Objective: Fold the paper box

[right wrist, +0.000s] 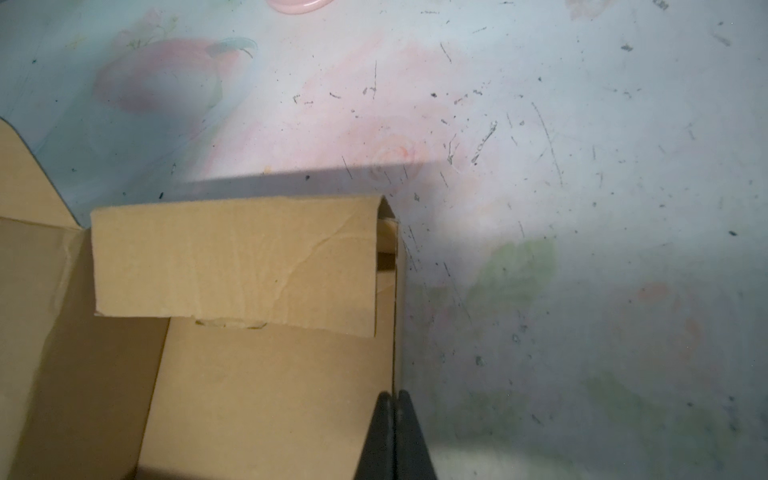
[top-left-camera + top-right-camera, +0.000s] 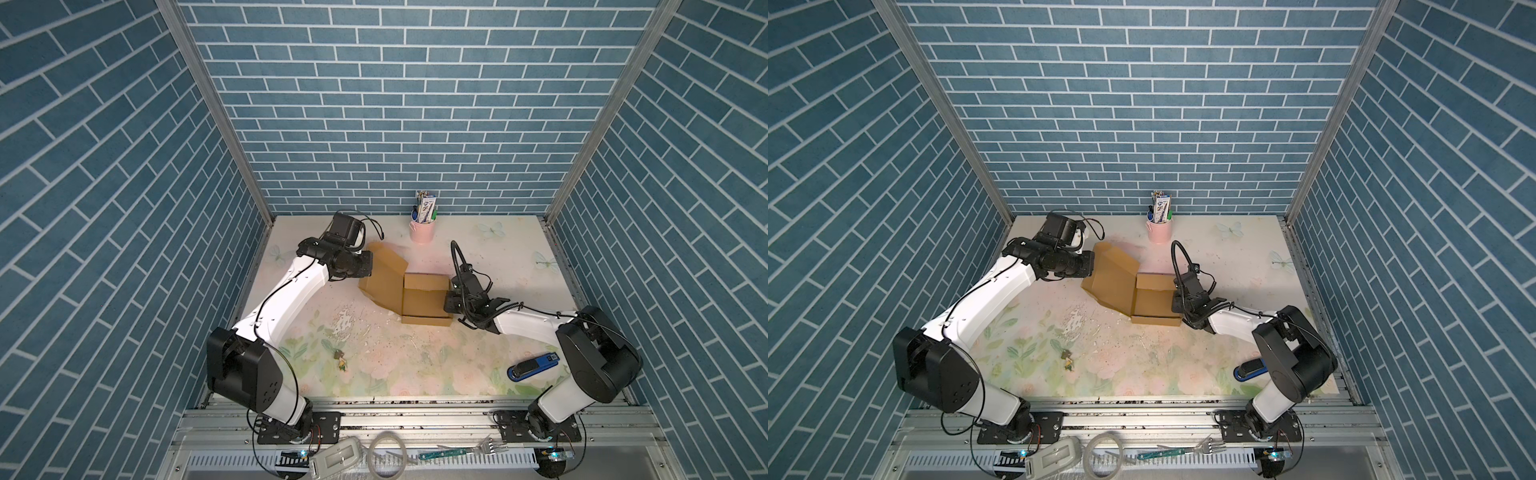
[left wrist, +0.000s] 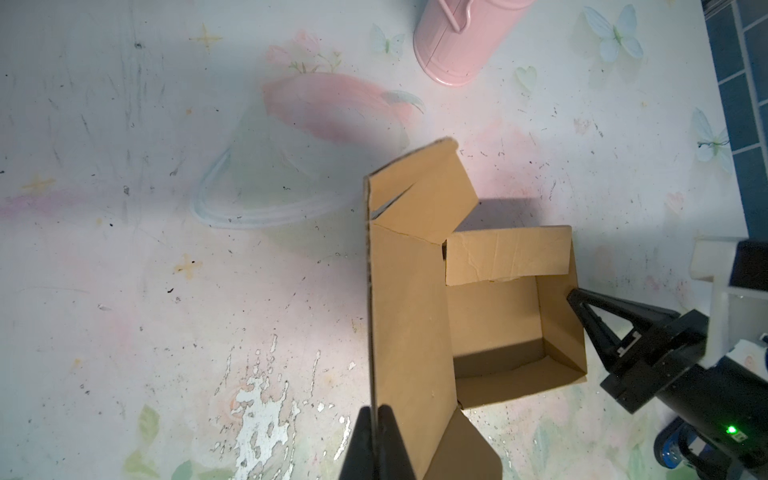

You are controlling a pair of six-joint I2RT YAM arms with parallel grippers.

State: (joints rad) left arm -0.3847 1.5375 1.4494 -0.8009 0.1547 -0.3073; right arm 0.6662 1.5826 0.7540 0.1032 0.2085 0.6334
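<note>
You have the paper box [image 2: 426, 301] near the middle of the table [image 2: 415, 374], its lid [image 2: 386, 282] raised on the left side. Your left gripper [image 3: 376, 419] straddles the lid's edge; your right gripper [image 1: 394, 401] straddles the box's right wall. Behind the box stands the pen bucket [image 2: 422, 232], by the back wall [image 2: 374, 124]. The stapler [image 2: 534, 367] lies front right, the figurine [image 2: 341, 360] front left, both well apart from the box

Probably a robot lab cell: brick-print panels [image 2: 374, 104] on aluminium framing [image 2: 216, 108] (mock walls) enclose a floral tabletop [image 2: 415, 365].
</note>
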